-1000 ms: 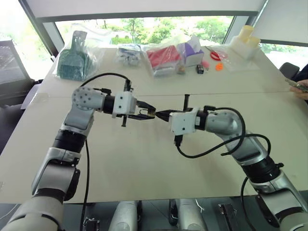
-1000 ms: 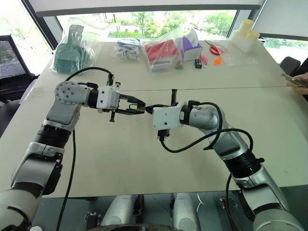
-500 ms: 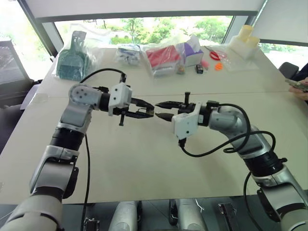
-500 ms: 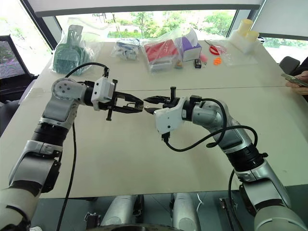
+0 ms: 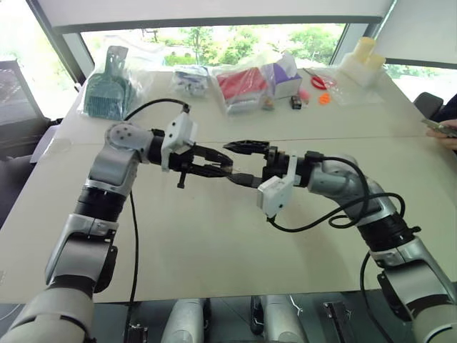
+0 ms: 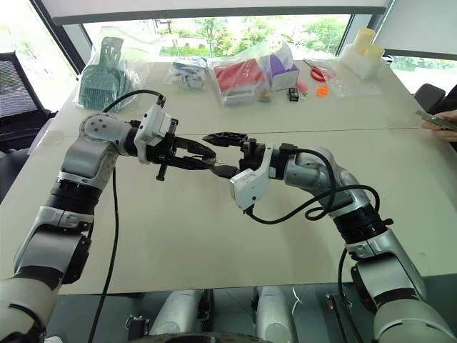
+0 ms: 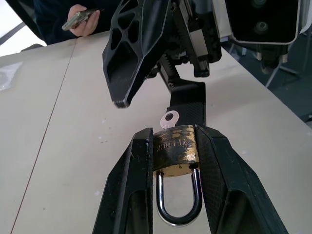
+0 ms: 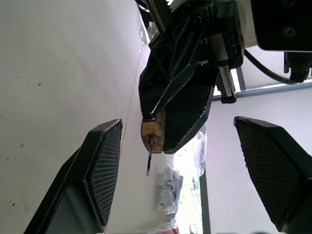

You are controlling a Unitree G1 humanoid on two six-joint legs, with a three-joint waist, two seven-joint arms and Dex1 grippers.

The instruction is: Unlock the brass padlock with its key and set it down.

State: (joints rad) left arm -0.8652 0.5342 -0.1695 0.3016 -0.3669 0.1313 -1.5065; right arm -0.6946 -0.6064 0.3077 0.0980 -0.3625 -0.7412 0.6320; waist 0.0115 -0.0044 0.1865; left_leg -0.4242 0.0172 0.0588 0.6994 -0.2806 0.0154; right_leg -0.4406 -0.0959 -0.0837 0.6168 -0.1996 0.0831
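Since the earlier frames the right end effector (image 6: pixel 225 153) has let go: its two black fingers, which met the left one tip to tip a second ago, now stand wide apart, one above and one below the tip of the left end effector (image 6: pixel 213 161). Both wrists have also rolled, so the white camera blocks on them sit at a new angle.

The left end effector is clamped on the brass padlock (image 7: pixel 175 152). In the left wrist view the yellowish, scuffed body is pinched between the two fingers (image 7: pixel 138 180), with the silvery shackle (image 7: pixel 179 204) looping back toward the wrist between them. From this angle the shackle appears seated in the body on both legs, though I cannot tell if it is locked. A small pale tab with a hole (image 7: pixel 169 117) peeks out past the far end of the body.

The right wrist view looks at the lock end-on: the key (image 8: pixel 150 157), a thin metal strip, sticks out of the brass end held in the left fingers, and the right fingers (image 8: pixel 102 170) flank it well apart without touching it.

The padlock is held in the air above the pale table (image 6: pixel 178 236), between the two arms. At the far side of the table lie bagged goods (image 6: pixel 243 73). A person's hand (image 6: pixel 446 118) with a phone shows at the right edge.
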